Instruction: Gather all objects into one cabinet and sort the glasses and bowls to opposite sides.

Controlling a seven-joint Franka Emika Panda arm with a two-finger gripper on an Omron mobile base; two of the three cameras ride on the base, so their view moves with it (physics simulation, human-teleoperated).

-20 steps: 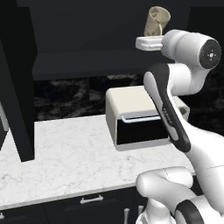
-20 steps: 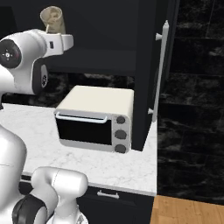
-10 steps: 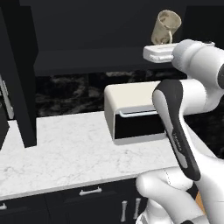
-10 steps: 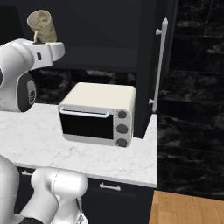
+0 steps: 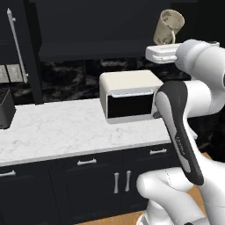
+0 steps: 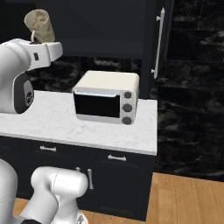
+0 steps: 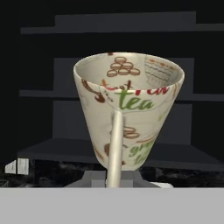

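Observation:
My gripper is shut on the cream mottled cup and holds it high above the counter, mouth tilted up, in front of the dark open cabinet. In the right base view the cup sits atop the gripper, left of the cabinet door's long silver handle. The hand view looks into the cup, printed with tea lettering, with dark cabinet shelves behind it. The cabinet door with its bar handle stands open at the left. The bowls are out of view.
A cream toaster oven stands on the white marble counter, below the raised cup. A black appliance sits at the counter's left edge. Black drawers with silver pulls run under the counter. Wooden floor lies to the right.
The whole picture has shifted in both base views, so the base has moved. The arm has swung with the cup still gripped and held high.

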